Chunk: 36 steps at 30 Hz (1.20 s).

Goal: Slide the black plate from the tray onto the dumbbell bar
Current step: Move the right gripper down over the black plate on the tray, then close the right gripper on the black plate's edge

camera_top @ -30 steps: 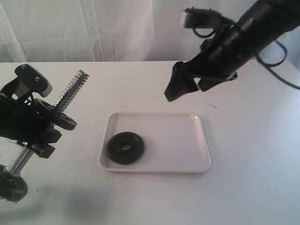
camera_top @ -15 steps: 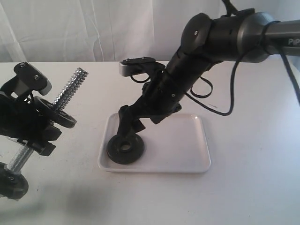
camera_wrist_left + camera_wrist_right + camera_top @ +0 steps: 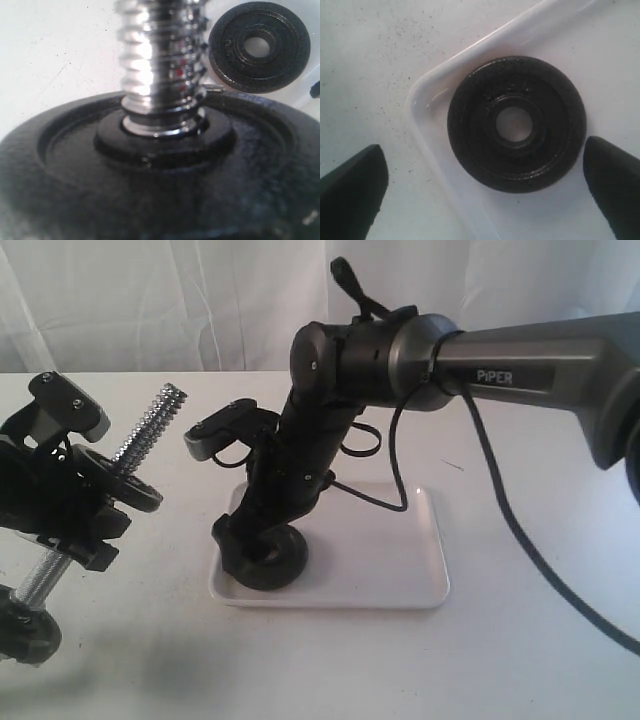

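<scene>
Where the white tray (image 3: 395, 570) sits mid-surface (image 3: 520, 660), the black plate (image 3: 290, 566) lies flat in its near-left corner. The right tool (image 3: 481, 150) hangs low over it, fingers spread wide, one on either side. Off to the left, the left tool (image 3: 70, 520) is clamped on the dumbbell bar (image 3: 150, 430), which tilts with its threaded end up and to the right.

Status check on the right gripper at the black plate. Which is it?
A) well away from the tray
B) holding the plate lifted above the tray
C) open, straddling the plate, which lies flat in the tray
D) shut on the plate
C: in the right wrist view the right gripper has its jaws wide apart, one on either side of the black plate, which lies flat in a corner of the tray.
</scene>
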Tool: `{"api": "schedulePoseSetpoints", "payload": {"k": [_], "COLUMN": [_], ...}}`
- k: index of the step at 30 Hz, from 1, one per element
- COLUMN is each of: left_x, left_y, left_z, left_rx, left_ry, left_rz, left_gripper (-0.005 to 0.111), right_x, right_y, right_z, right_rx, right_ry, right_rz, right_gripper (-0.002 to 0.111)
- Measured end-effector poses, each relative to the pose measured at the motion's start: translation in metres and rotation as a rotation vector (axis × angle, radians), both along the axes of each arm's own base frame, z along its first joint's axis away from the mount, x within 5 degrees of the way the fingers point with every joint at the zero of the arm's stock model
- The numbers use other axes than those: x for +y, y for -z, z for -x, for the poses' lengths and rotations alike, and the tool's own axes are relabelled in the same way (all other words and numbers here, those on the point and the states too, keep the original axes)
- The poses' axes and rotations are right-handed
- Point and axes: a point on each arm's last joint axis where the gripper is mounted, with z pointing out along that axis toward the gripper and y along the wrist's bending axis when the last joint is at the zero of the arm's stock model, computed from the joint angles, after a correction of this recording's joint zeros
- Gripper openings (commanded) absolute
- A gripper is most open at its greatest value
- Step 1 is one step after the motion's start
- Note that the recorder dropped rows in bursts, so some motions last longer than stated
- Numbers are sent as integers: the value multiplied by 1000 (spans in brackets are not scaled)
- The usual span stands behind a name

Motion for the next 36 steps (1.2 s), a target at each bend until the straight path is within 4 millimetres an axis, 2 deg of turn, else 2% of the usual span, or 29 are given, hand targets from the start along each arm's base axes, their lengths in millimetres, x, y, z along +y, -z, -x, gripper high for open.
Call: {"api": "schedulePoseSetpoints", "payload": {"k": [7, 14, 22, 32, 36], "left_x": [0, 0, 0, 0, 0], "left_y": [0, 0, 0, 0, 0], "left_z": [0, 0, 0, 0, -1], "left_rx": [-1, -1, -1, -5, -6], "left_ry": [-2, -2, -2, -4, -5], "left_rz": [1, 1, 1, 1, 1], "left_gripper": [0, 0, 0, 0, 0], "right_x": [15, 16, 20, 23, 22], "right_y": [5, 32, 33, 51, 53], "right_z": [-4, -7, -10, -9, -10], "right_rx": [-79, -49, -87, -87, -93], "right_ry": [-26, -30, -20, -50, -51], "right_rz": [-4, 35, 11, 63, 82], "right_gripper": [105, 105, 105, 105, 105]}}
